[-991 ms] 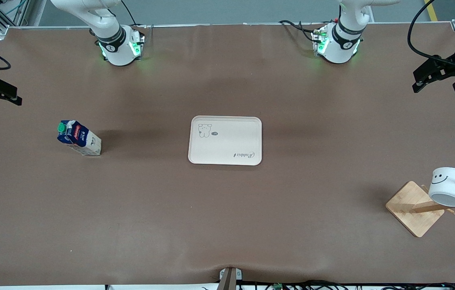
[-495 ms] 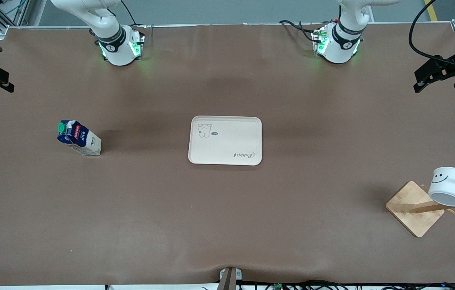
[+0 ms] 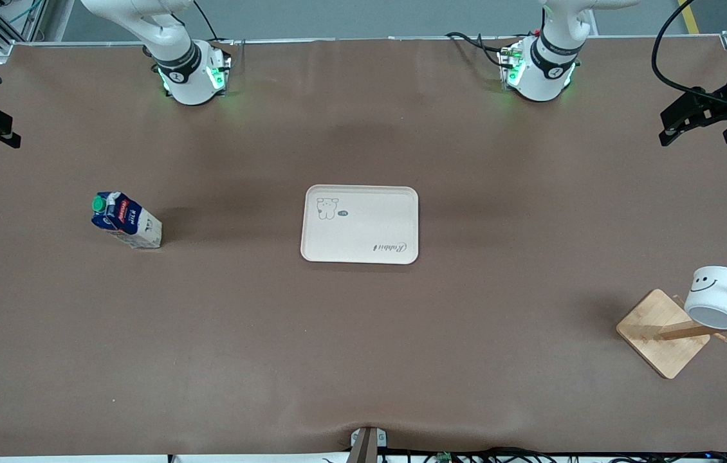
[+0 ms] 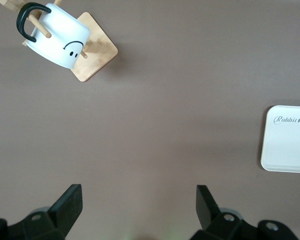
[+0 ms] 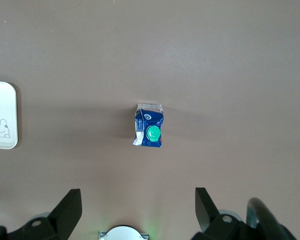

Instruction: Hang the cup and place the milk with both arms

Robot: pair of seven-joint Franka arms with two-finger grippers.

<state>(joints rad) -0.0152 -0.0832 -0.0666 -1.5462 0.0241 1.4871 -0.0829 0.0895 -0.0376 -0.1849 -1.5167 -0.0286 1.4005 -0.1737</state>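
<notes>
1. The cup (image 3: 719, 297) is hanging by its black handle on a peg of the wooden rack (image 3: 662, 332), at the lower right of the front frame.
2. The milk (image 3: 125, 219) is standing on the brown table (image 3: 363, 347) at the frame's middle left, well apart from the white tray (image 3: 359, 224) at centre.
3. The left tool (image 4: 138, 202) is hovering with fingers spread wide, gripping nothing.
4. The right tool (image 5: 138, 205) is hanging over the milk, equally wide and empty.
</notes>
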